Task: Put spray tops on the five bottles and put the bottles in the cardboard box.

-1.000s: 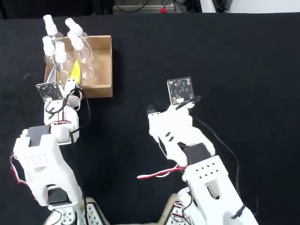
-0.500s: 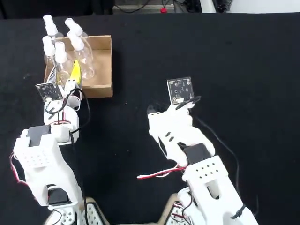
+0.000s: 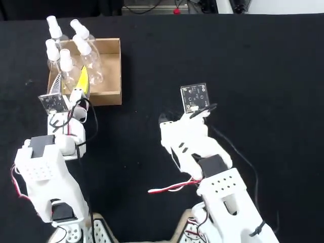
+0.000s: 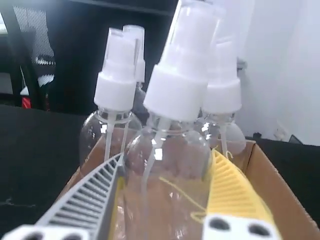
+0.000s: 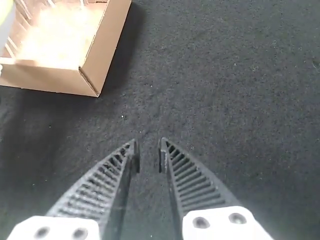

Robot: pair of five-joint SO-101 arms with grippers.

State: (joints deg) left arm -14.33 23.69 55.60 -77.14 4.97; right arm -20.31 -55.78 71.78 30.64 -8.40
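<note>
In the box, high view: five bottles [image 3: 91, 63], count them, five white tops [image 3: 52, 21], all standing inside the box [image 3: 109, 96] at the far left of the counter [image 3: 228, 61].
Left gripper, high view: the left gripper [image 3: 71, 78] sits right at the box's near wall, with one finger each side of the front bottle [image 3: 67, 68].
Right arm, high view: the right arm [image 3: 190, 136] is parked mid-counter, well apart from the box.
Front bottle, left wrist view: upright, top on, with the grey finger [image 4: 87, 202] and the yellow finger [image 4: 232, 192] tight against its two flanks. That looks like a hold to me.
Bottles behind, left wrist view: three more tops are clear just behind the front one. The fifth I can't pick out from here.
Right gripper, right wrist view: the right gripper [image 5: 147, 150] shows two dark fingers and a narrow gap with nothing in it, over bare counter. A corner of the box lies off ahead.
Step in hand: the last one, I'd say. Every top is on and the fifth bottle is in the box, just not let go yet.
Next move: it calls for the fingers to spread and the arm to back off cleanly. These tall bottles are packed close, so one nudge could tip a neighbour.
Tally: five bottles, five tops, one box, two grippers.
</note>
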